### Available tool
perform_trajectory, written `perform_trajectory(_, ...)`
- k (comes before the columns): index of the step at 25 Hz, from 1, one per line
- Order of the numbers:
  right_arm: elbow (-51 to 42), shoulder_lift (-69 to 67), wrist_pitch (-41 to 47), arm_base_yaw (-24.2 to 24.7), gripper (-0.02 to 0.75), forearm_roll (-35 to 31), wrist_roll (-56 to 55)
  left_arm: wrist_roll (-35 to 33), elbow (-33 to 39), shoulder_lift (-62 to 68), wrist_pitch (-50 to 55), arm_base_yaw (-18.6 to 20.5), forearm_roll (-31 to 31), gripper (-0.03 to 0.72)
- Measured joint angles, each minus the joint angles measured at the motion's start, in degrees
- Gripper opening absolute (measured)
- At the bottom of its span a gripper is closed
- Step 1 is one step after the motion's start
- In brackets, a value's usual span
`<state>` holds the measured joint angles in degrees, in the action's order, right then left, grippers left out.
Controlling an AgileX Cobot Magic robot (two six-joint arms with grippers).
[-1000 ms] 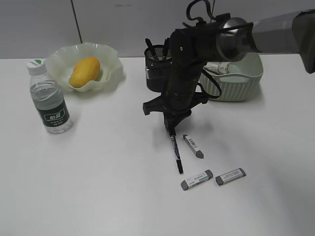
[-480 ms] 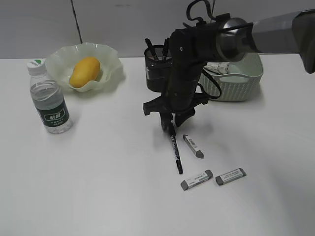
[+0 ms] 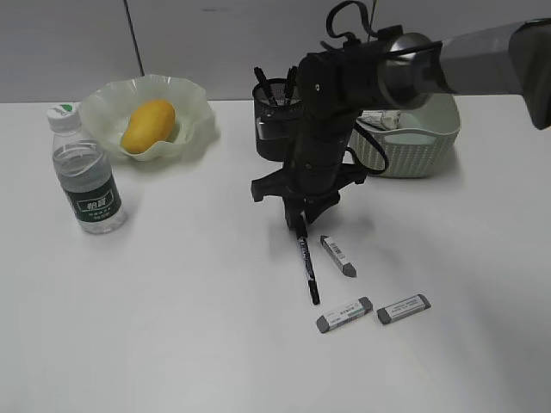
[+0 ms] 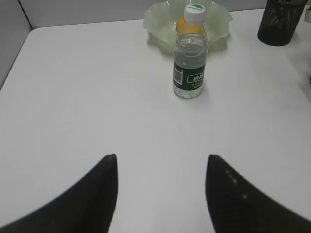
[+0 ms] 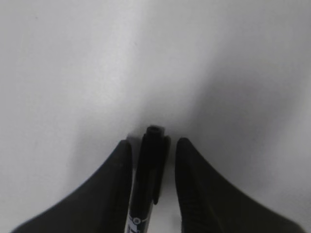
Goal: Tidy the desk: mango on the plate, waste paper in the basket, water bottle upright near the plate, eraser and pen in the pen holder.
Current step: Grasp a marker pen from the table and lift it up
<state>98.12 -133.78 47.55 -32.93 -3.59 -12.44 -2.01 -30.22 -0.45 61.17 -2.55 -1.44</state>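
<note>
A plain white desk [image 3: 172, 327] has wide bare room in front of and left of the pen [image 3: 307, 268], a slim black stick lying flat. 3 grey erasers [image 3: 338, 255] lie just right of the pen. Behind it stand a black mesh holder [image 3: 274, 120] and a woven green basket [image 3: 413, 138] with crumpled paper [image 3: 381, 118]. Far left, a mango [image 3: 147, 126] rests on a wavy plate [image 3: 112, 103], beside an upright bottle [image 3: 84, 172]. The right gripper [image 5: 153, 155] points down, fingers straddling the pen's far end, a thin gap on the right side. The left gripper [image 4: 160, 187] hovers open, empty.
</note>
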Motion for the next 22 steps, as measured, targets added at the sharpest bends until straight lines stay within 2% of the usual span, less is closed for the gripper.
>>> perform_trajectory(4, 0.0, 0.0, 0.0, 0.0, 0.238, 0.0, -0.05, 0.0, 0.0, 0.0, 0.0, 0.0, 0.0, 0.443)
perform_trajectory(8, 0.0, -0.05, 0.0, 0.0, 0.131, 0.0, -0.12, 0.0, 0.0, 0.0, 0.0, 0.0, 0.0, 0.443)
perform_trajectory(16, 0.05, 0.15, 0.0, 0.0, 0.12, 0.13, -1.12, 0.0, 0.0, 0.0, 0.0, 0.0, -0.23, 0.443)
perform_trajectory(17, 0.05, 0.58, 0.0, 0.0, 0.08, 0.12, -1.41, 0.0, 0.0, 0.0, 0.0, 0.0, -0.23, 0.443)
perform_trajectory(22, 0.05, 6.61, -2.04, -0.18, 0.08, 0.12, -1.72, 0.0, 0.0, 0.0, 0.0, 0.0, -0.34, 0.443)
